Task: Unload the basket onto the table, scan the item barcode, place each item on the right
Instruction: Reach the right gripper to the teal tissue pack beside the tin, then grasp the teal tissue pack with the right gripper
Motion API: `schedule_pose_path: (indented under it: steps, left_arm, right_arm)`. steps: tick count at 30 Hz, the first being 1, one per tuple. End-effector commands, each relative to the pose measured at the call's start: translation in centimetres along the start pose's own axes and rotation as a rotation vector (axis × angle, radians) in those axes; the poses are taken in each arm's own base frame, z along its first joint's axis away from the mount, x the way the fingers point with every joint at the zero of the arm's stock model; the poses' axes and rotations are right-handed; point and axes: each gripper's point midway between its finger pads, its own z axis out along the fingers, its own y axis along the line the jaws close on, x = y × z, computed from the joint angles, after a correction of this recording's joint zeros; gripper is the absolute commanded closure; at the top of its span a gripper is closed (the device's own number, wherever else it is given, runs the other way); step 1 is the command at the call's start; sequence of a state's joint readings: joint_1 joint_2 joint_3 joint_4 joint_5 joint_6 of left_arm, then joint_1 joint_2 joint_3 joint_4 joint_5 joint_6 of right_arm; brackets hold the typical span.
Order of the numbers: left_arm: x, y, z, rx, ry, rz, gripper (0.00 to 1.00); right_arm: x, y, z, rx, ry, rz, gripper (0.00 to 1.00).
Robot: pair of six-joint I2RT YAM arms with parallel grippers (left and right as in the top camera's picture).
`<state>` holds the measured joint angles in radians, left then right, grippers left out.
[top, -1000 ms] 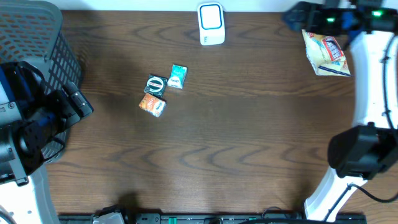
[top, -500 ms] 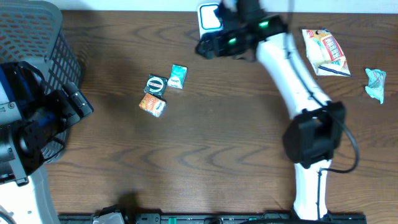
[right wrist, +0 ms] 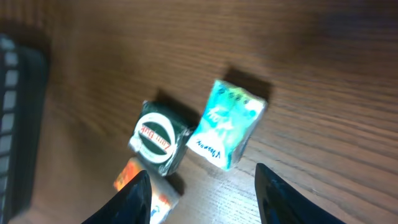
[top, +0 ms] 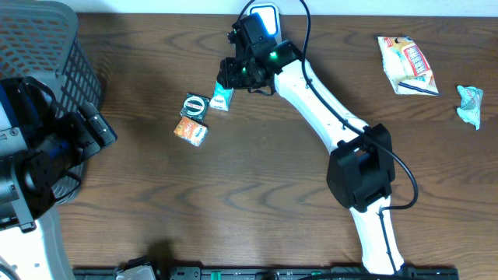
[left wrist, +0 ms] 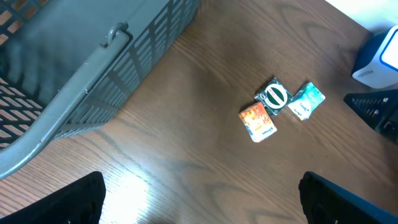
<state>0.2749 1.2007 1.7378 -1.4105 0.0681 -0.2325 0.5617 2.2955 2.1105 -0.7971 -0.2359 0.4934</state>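
Observation:
Three small packets lie left of the table's middle: a teal one (top: 222, 96) (right wrist: 228, 124), a dark green one with a round label (top: 194, 106) (right wrist: 157, 138) and an orange one (top: 191, 131) (right wrist: 146, 190). The white and blue scanner (top: 264, 29) stands at the back edge, partly behind my right arm. My right gripper (top: 229, 78) (right wrist: 203, 186) hovers over the teal and green packets, jaws apart with nothing between them. My left gripper (top: 99, 128) (left wrist: 199, 205) stays wide open by the basket, away from the packets (left wrist: 274, 95).
A grey mesh basket (top: 47, 47) (left wrist: 93, 68) fills the back left corner. A snack bag (top: 406, 65) and a crumpled teal wrapper (top: 469, 104) lie at the back right.
My right arm has swung from the far right across the table to above the three packets, and its jaws have narrowed. The left arm has not moved.

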Motion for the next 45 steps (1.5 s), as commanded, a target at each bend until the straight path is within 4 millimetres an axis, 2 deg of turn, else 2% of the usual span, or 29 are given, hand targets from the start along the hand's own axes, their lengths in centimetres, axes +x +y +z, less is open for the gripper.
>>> schedule_pose_path:
  steps: [1, 10, 21, 33, 45]
  left_arm:
    - [0.1, 0.3, 0.2, -0.015, 0.008, -0.006, 0.02]
    - [0.1, 0.3, 0.2, -0.015, 0.008, -0.006, 0.02]
    - [0.1, 0.3, 0.2, -0.015, 0.008, -0.006, 0.02]
    - [0.1, 0.3, 0.2, -0.015, 0.008, -0.006, 0.02]
    - [0.1, 0.3, 0.2, -0.015, 0.008, -0.006, 0.02]
  right_arm:
    - [0.1, -1.9, 1.3, 0.106, -0.028, 0.091, 0.49]
    - [0.7, -2.6, 3.0, 0.117, -0.009, 0.113, 0.48]
    - [0.6, -3.1, 3.2, 0.136, -0.024, 0.158, 0.48]
    - [1.2, -3.3, 4.5, 0.127, -0.031, 0.174, 0.50]
    - [2.9, -3.3, 7.7, 0.084, -0.064, 0.172, 0.51]
